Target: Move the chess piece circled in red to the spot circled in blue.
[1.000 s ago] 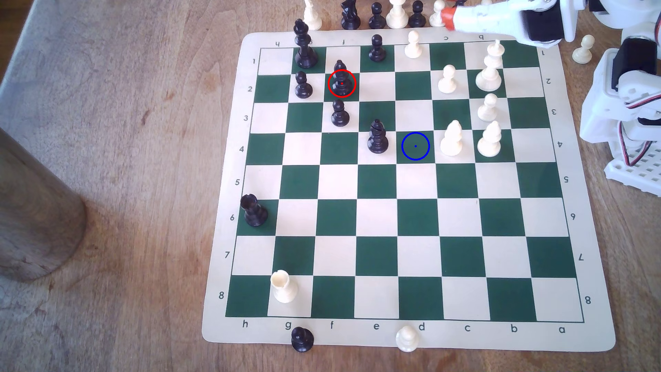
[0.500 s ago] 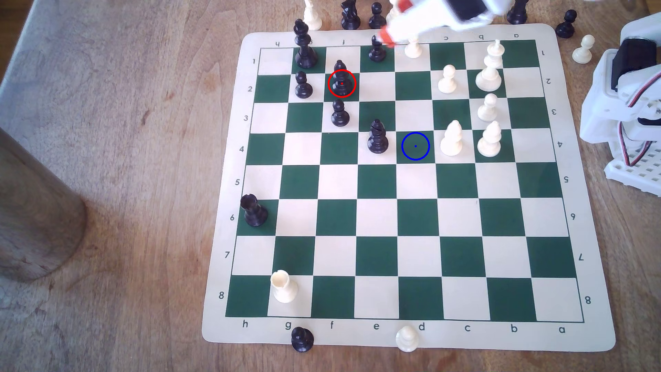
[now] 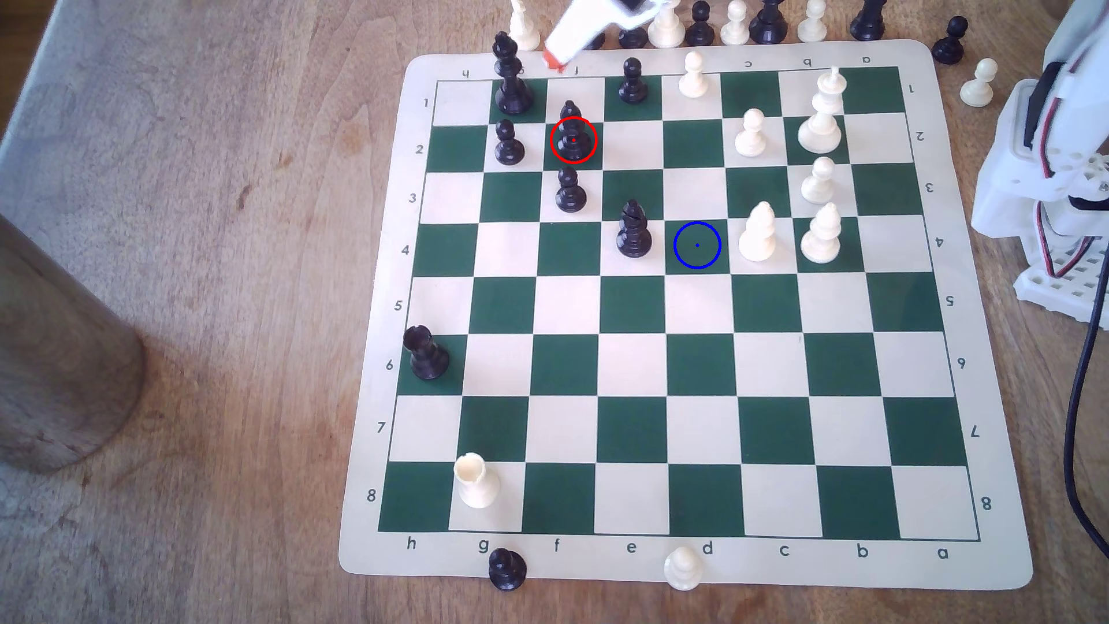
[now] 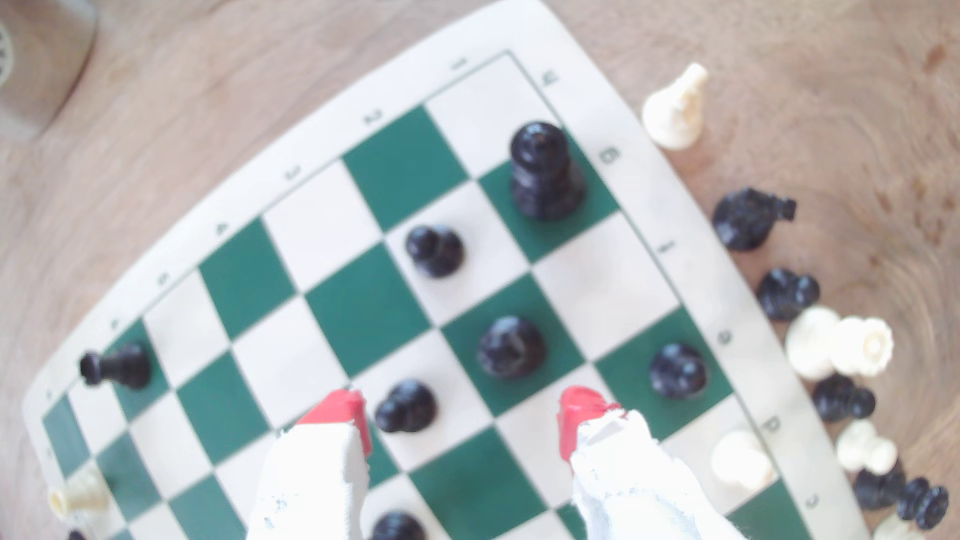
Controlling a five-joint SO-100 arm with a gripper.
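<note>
The gripper (image 4: 462, 415) is spread wide and empty above the board (image 3: 984, 558). The chess piece (image 3: 573, 135) stands upright on its red-ringed green square, well apart from the spot (image 3: 697, 245).

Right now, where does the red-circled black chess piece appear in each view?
Exterior view: the chess piece stands inside the red ring, on green square f2.
Wrist view: the chess piece, seen from above, on a green square ahead of the open gripper.
Shared landmark: the black king, on the diagonally adjacent green square.
</note>
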